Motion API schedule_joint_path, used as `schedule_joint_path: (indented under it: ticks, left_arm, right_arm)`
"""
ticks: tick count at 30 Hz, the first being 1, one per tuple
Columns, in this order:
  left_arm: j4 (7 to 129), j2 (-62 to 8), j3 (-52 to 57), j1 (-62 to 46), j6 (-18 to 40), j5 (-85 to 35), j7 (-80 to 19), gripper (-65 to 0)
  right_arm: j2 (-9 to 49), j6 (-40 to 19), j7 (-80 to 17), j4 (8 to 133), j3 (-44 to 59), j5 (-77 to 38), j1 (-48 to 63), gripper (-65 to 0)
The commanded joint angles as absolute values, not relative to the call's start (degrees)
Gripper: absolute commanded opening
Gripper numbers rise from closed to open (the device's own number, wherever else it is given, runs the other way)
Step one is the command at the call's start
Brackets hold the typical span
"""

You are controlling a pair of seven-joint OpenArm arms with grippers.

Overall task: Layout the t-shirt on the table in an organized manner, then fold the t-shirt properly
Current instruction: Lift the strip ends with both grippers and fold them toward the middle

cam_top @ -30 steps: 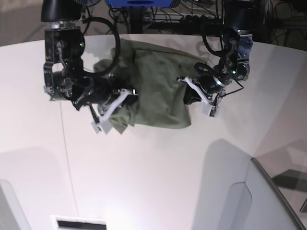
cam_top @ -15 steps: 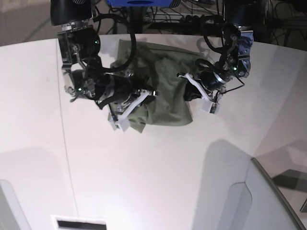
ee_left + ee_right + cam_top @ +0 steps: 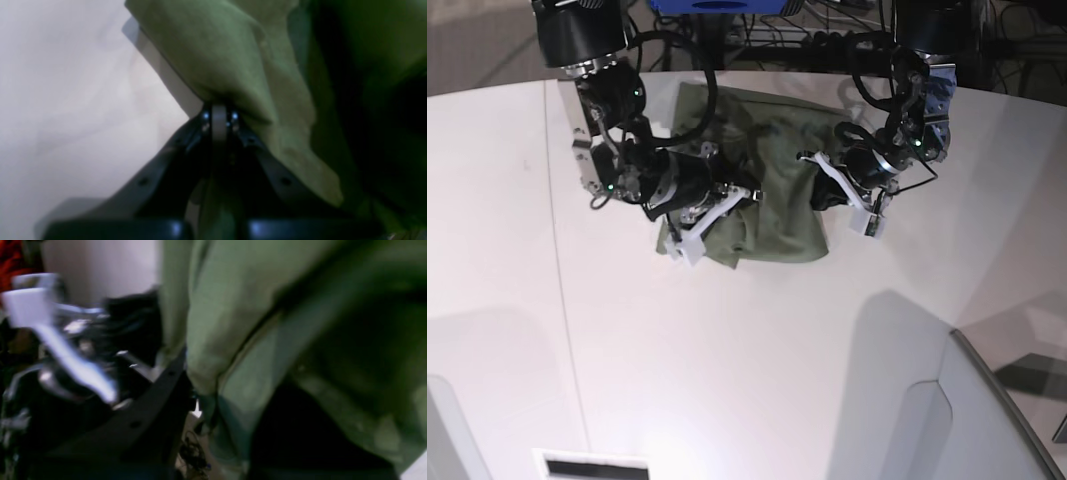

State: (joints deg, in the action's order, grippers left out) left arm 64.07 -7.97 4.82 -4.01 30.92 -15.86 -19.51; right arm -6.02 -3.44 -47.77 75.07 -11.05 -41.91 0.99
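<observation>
The olive-green t-shirt lies bunched on the white table, near its far edge. My right gripper, on the left in the base view, is shut on a fold of the shirt at its left side and holds it up over the rest. My left gripper is shut on the shirt's right edge, low over the table. In the left wrist view the jaws pinch the cloth just above the table. The right wrist view is blurred.
A thin seam line runs down the table's left part. A grey curved panel rises at the lower right. Cables and a blue stand sit behind the far edge. My left arm fills the left of the right wrist view.
My right gripper has carried its fold of the shirt rightward, over the shirt's middle, so the bundle is narrower. My left gripper has barely moved.
</observation>
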Motion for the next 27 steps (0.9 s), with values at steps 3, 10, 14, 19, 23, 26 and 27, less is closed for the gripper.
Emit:
schedule_joint_path:
  ticks: [3,10,14,19,23,26,27]
  left_arm:
    - [64.48,-8.4,5.05,-4.0,30.46,-14.55,-21.32,-65.0]
    - [68.18,-9.98,12.88,-5.05,28.62,-14.29,-21.58,-65.0]
    - [70.29,-12.88,12.7,-7.16,28.62,-14.29,-21.67,-65.0]
    - [70.46,-13.14,12.62,-9.36,28.79,-14.29,-21.49,-65.0]
    - [70.55,-12.88,8.4,-10.07,28.88,-14.55,-21.41,-65.0]
    - [70.55,-12.53,6.02,-10.15,28.79,-14.64,-21.41,-65.0]
    - [70.55,-12.18,5.67,-10.15,28.79,-14.64,-21.41,-65.0]
  right_arm:
    - [-6.55,-4.09,-45.85,74.59,-11.3,-45.32,-1.01,-64.2]
    - [-6.73,-4.09,-45.67,73.8,-11.3,-46.2,-2.51,-64.2]
    - [-6.9,-4.09,-45.67,73.63,-11.82,-46.29,-3.03,-64.2]
    - [-6.9,-4.09,-44.88,73.63,-13.14,-46.37,-3.3,-64.2]
    - [-6.9,-4.09,-44.53,71.78,-13.14,-46.9,-3.47,-64.2]
    - [-6.81,-4.09,-44.44,68.97,-13.32,-50.77,-4.53,-64.2]
    - [-6.73,-4.09,-44.44,68.09,-13.32,-51.47,-4.7,-64.2]
